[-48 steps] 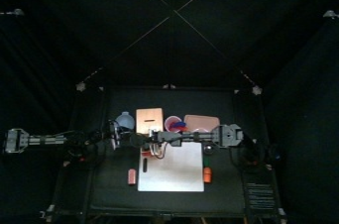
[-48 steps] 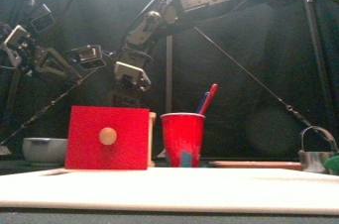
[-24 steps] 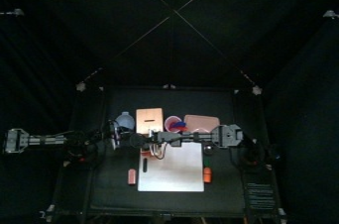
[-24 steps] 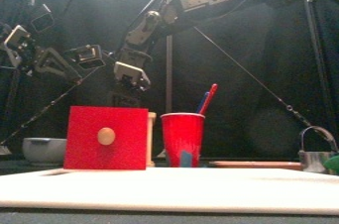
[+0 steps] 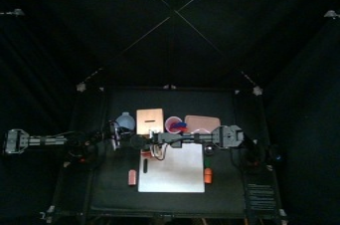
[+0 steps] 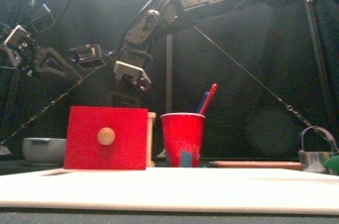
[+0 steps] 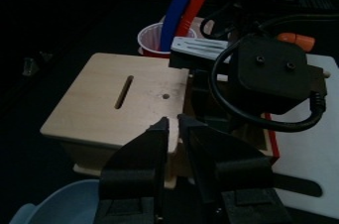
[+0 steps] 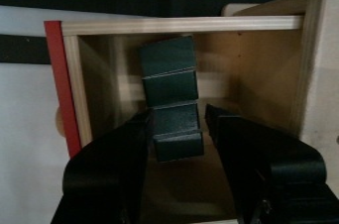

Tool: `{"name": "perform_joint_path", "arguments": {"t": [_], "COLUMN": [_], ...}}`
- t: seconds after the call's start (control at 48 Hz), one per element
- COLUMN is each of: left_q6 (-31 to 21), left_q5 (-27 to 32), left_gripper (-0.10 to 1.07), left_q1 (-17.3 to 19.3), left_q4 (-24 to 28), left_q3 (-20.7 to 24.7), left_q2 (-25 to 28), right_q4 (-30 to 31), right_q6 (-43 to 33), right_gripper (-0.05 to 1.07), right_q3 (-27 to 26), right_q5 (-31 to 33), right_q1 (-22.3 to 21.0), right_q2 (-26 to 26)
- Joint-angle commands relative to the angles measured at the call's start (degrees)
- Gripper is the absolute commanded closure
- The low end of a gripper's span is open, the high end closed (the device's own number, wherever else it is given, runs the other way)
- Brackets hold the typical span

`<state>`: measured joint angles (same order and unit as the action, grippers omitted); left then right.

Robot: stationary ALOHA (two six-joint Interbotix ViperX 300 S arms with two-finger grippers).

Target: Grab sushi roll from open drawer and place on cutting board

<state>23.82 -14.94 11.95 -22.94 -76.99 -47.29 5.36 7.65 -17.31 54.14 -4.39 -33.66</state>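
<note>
Right at the near edge of the table lies the cutting board (image 6: 172, 188), big, flat, white and bare on top. Just behind it stands the drawer (image 6: 82, 129), a light wooden box with a bright red front and a round wooden knob. It is pulled open, and inside it, on the wooden floor, lies the sushi roll (image 8: 169, 69). The roll is a dark green, blocky piece, longer than it is wide, with bumpy sides. The right gripper (image 8: 175, 124) reaches down into the open drawer with one jaw on each side of the roll, open around it. The roll is low in the drawer, with the red front to one side of it. To the right of the drawer stands a red cup (image 6: 183, 137) with a red stick and a blue stick in it. A small pale bowl (image 6: 44, 149) sits at the far left, and a shiny metal cup (image 6: 314, 157) at the far right. The left gripper (image 7: 176, 124) hangs over the left side of the table near the bowl, its jaws partly open with nothing in them.
</note>
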Motion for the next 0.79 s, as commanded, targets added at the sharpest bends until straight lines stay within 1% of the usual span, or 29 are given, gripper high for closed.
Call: {"name": "perform_joint_path", "arguments": {"t": [0.0,0.479,0.771], "left_q6": [0.09,0.09,0.09], "left_q5": [-0.26,-0.09,0.18], "left_gripper": [0.37,0.37,0.37], "left_q1": [0.18,0.18,0.18], "left_q4": [0.09,0.0,0.0], "left_q3": [0.97,0.88,0.97], "left_q2": [0.0,0.0,0.09], "right_q4": [-0.26,-0.35,-0.35], "right_q6": [-0.18,-0.88,-1.05], "right_gripper": [0.2,0.2,0.2], "right_q3": [-0.18,-0.97,-1.76], "right_q5": [0.44,1.05,2.81], "right_q1": [0.35,2.2,3.25], "right_q2": [0.62,0.88,0.88]}}
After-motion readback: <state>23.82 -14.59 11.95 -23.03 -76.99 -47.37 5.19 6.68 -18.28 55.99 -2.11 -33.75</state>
